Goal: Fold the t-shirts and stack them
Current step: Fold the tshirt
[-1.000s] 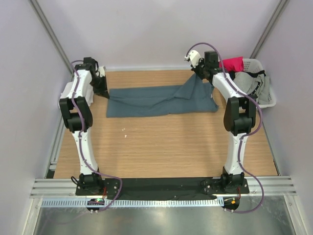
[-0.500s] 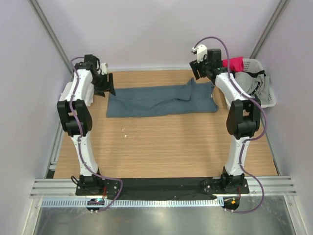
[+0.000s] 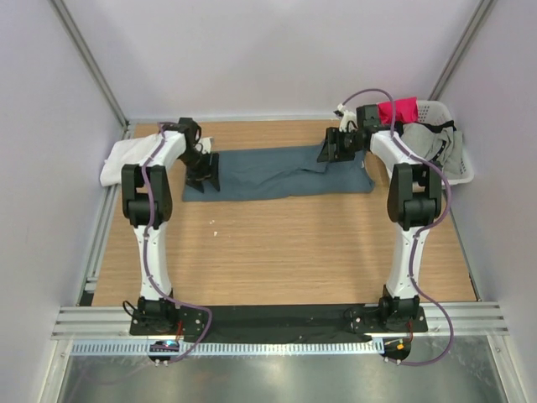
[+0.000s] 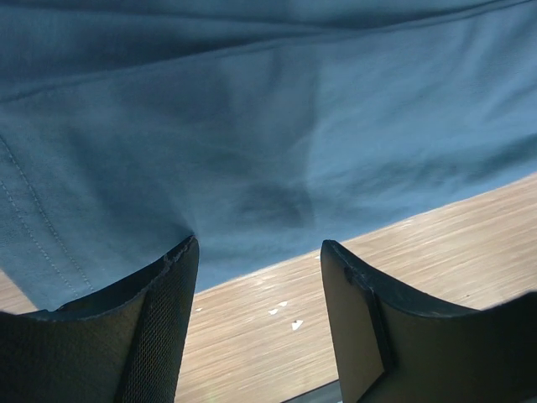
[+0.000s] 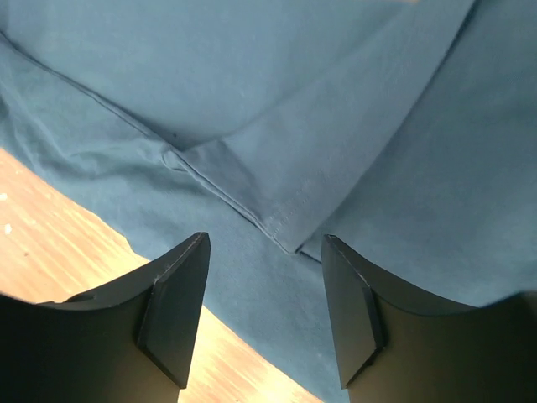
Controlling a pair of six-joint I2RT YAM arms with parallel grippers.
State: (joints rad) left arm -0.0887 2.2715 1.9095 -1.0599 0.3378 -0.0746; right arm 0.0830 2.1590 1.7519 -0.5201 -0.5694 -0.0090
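The slate-blue t-shirt [image 3: 277, 172] lies folded into a long band across the far part of the table. The white t-shirt [image 3: 126, 158] lies folded at the far left edge. My left gripper [image 3: 206, 179] is open and empty just above the blue shirt's left end; its wrist view shows the blue cloth [image 4: 252, 126] and its near hem over the wood. My right gripper [image 3: 325, 151] is open and empty over the shirt's right part, where a folded sleeve edge [image 5: 252, 201] lies between the fingers [image 5: 180, 302].
A white laundry basket [image 3: 460, 172] at the far right holds a pink garment [image 3: 398, 108] and grey clothes [image 3: 436, 143]. Purple walls enclose the wooden table [image 3: 277, 243]. A black mat [image 3: 277, 317] lies along the near edge between the arm bases.
The right gripper let go of the raised shirt part, which dropped flat, and swung left and down. The left gripper moved right and nearer from the shirt's far left corner to over the shirt's left end.
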